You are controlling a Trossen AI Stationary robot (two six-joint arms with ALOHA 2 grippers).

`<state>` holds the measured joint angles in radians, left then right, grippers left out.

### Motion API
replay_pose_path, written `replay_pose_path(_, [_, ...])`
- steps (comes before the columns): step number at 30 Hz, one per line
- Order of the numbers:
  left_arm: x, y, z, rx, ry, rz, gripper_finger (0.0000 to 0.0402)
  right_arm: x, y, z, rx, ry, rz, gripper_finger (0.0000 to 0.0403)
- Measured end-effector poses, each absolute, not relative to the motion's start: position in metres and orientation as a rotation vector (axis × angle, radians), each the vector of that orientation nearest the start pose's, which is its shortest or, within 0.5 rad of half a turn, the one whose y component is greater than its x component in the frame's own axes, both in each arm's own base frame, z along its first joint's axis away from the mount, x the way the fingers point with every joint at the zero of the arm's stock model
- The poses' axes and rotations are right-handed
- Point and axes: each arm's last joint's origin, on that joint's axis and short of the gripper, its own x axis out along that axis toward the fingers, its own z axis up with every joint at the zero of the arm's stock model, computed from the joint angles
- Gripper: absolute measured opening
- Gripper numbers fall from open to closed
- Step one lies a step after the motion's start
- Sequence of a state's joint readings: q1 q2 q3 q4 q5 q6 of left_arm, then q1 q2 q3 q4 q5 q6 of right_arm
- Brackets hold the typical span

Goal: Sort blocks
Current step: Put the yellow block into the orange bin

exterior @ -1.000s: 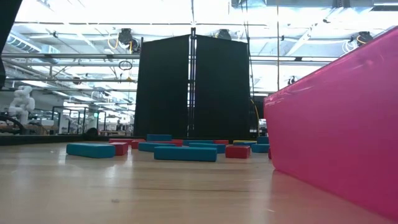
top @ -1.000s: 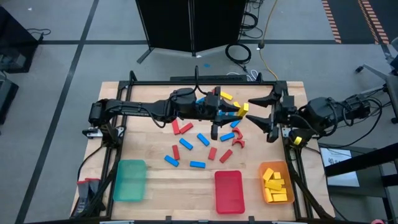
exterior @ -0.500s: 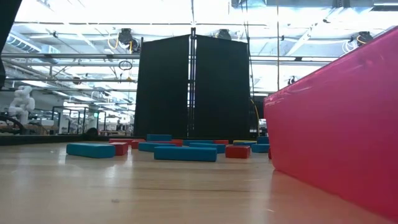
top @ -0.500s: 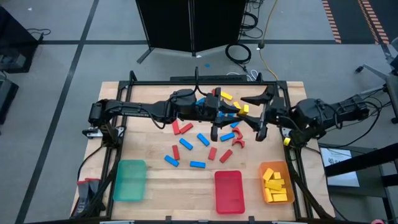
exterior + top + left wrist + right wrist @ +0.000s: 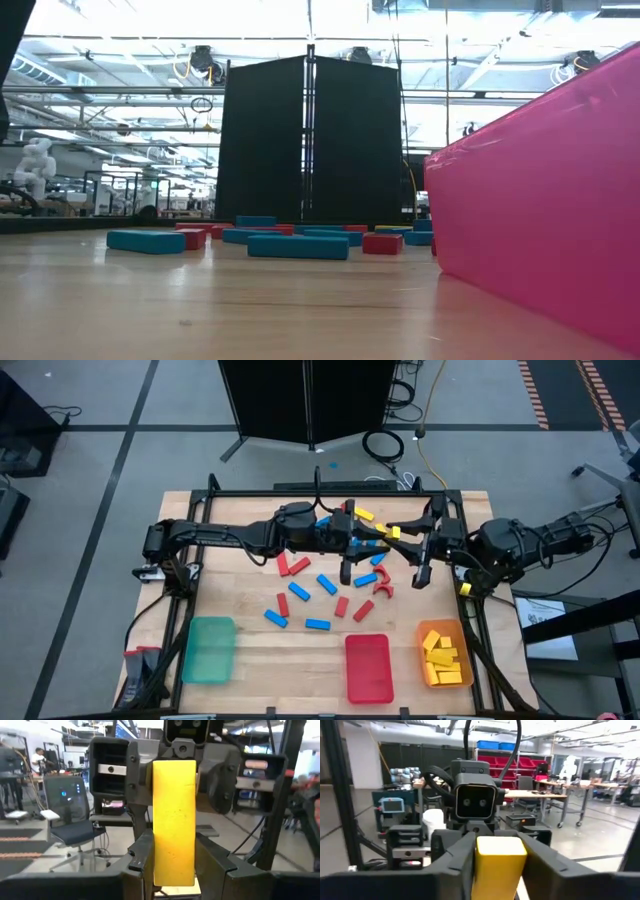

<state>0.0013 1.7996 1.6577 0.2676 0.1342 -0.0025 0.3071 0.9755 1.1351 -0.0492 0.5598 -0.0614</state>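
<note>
Passing small yellow rectangular block [image 5: 174, 822] arm to arm, above worktop's [image 5: 240, 605] far middle. Left tool [image 5: 385, 538] clamped on block; right tool [image 5: 408, 546] spread around its other end, not closed. Next: right clamps, left lets go, carry to orange tray [image 5: 428, 632].

Bright overhead light glares in low view.

Two dark jointed arms, black cables along their links, each ending in blocky black fingers [image 5: 142, 857].
</note>
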Motion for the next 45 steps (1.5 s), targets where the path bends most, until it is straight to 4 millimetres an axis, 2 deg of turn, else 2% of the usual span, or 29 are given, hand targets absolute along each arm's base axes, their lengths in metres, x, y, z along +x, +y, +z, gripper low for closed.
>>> replay_pose_path(2, [0.427,-0.004,0.398,0.012,-0.126,-0.138,0.0105,0.191,0.045,0.430,-0.014,-0.086,-0.248,0.0095])
replay_pose_path(7, [0.427,-0.004,0.395,0.015,-0.104,-0.137,0.0109,0.191,0.045,0.428,-0.030,-0.060,-0.252,0.0095])
replay_pose_path(9, [0.427,-0.004,0.394,0.018,-0.091,-0.134,0.0141,0.192,0.045,0.426,-0.048,-0.049,-0.254,0.0095])
replay_pose_path(15, [0.426,-0.001,0.386,0.001,0.009,-0.119,0.0277,0.185,0.042,0.427,-0.072,-0.014,-0.302,0.0095])
replay_pose_path(17, [0.425,0.004,0.380,-0.004,0.088,-0.109,0.0302,0.176,0.040,0.431,-0.053,0.017,-0.329,0.0095])
replay_pose_path(21, [0.421,0.018,0.368,-0.009,0.227,-0.066,0.0314,0.153,0.038,0.426,0.056,0.183,-0.345,0.0095])
replay_pose_path(23, [0.419,0.027,0.361,-0.005,0.295,-0.042,0.0315,0.140,0.039,0.411,0.175,0.361,-0.312,0.0095])
replay_pose_path(26, [0.415,0.036,0.354,-0.006,0.375,-0.017,0.0316,0.125,0.044,0.378,0.404,0.689,-0.329,0.0095])
replay_pose_path(29, [0.414,0.044,0.350,-0.010,0.409,0.000,0.0316,0.120,0.061,0.340,0.552,1.001,-0.310,0.0095])
replay_pose_path(31, [0.414,0.050,0.346,-0.016,0.415,0.014,0.0317,0.123,0.076,0.313,0.628,1.138,-0.263,0.0095])
replay_pose_path(34, [0.413,0.055,0.341,-0.021,0.429,0.028,0.0317,0.127,0.098,0.278,0.723,1.235,-0.175,0.0095])
replay_pose_path(37, [0.413,0.059,0.337,-0.024,0.439,0.037,0.0317,0.132,0.117,0.252,0.790,1.231,-0.108,0.0095])
replay_pose_path(41, [0.411,0.064,0.332,-0.029,0.458,0.048,0.0317,0.132,0.130,0.239,0.831,1.250,-0.114,0.0095])
replay_pose_path(45, [0.411,0.068,0.332,-0.030,0.452,0.058,0.0318,0.124,0.135,0.233,0.794,1.341,-0.146,0.0095])
